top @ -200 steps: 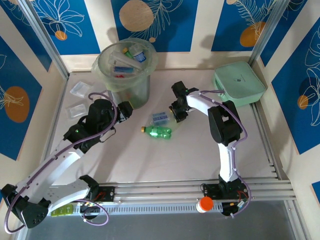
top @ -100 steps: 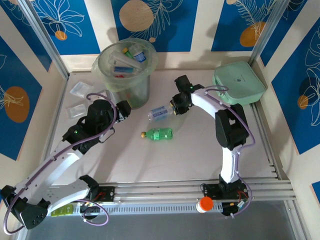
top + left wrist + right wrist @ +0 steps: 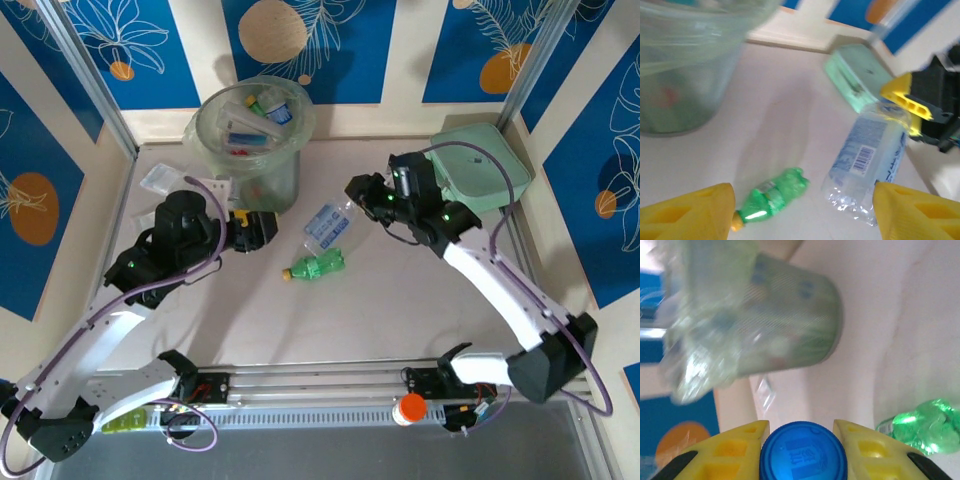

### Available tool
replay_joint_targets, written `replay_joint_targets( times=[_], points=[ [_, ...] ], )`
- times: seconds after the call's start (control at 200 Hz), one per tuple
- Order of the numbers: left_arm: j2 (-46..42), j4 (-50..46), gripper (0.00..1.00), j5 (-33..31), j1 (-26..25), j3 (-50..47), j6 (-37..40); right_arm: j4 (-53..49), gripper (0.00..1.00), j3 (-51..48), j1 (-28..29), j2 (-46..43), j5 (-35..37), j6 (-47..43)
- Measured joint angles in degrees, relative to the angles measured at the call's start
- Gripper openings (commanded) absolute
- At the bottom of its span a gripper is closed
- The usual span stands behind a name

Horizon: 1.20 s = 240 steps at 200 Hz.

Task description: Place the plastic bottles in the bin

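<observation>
My right gripper (image 3: 358, 193) is shut on the blue cap (image 3: 802, 452) of a clear plastic bottle (image 3: 325, 222) with a blue label. That bottle hangs tilted above the table, right of the bin (image 3: 250, 135). A green bottle (image 3: 318, 265) with a yellow cap lies on the table just below it. My left gripper (image 3: 267, 229) stands open, left of both bottles. In the left wrist view the green bottle (image 3: 775, 194) and the clear one (image 3: 867, 160) lie ahead between my left gripper's (image 3: 802, 215) yellow fingers. The bin (image 3: 770, 320) holds several bottles (image 3: 268, 105).
A flat mint-green case (image 3: 480, 165) sits at the back right. Clear square packets (image 3: 158, 180) lie left of the bin near the left rail. An orange-capped item (image 3: 410, 408) rests by the front rail.
My right gripper closed on the clear bottle's cap and lifted it off the table while the arm swung out right. My left gripper opened wider and edged right. The green bottle turned slightly.
</observation>
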Motion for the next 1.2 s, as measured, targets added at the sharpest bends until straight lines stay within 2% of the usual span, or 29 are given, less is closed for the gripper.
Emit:
replay_joint_targets(
  times=[0.17,0.265,0.34,0.525,0.66,0.78,1.01,1.115,1.2],
  points=[
    [0.11,0.7,0.9,15.96,-1.07,0.33,1.64,2.6,0.0,-8.74,2.73,-10.45,-5.68,-8.74],
    [0.31,4.22,0.94,23.85,-1.88,-0.9,0.24,4.98,0.0,-13.7,4.0,-16.59,-9.03,-12.57],
    [0.79,7.45,0.97,28.52,-2.73,-2.49,-1.11,7.93,0.0,-17.73,4.22,-21.86,-11.85,-14.4],
    [2.91,16.72,0.97,36.68,-6.34,-7.37,-6.29,18.14,0.0,-25.77,4.24,-32.57,-18.12,-16.0],
    [4.26,23.91,0.98,39.41,-11.47,-9.86,-9.64,24.06,0.0,-27.96,4.26,-34.97,-21.55,-15.93],
    [4.98,28.87,0.96,40.68,-13.94,-10.54,-11.47,27.78,0.0,-28.13,4.35,-34.53,-23.41,-15.58],
    [7.32,36.35,0.89,41.42,-14.47,-12.46,-13.38,35.69,0.0,-30.6,4.37,-34.16,-27.47,-13.25],
    [9.11,37.09,0.81,41.57,-14.75,-12.5,-12.61,37.81,0.0,-30.82,4.39,-33.66,-28.48,-12.59],
    [10.1,36.46,0.79,41.31,-14.78,-12.5,-10.99,37.9,0.0,-30.82,4.39,-33.57,-28.68,-12.7]
  ],
)
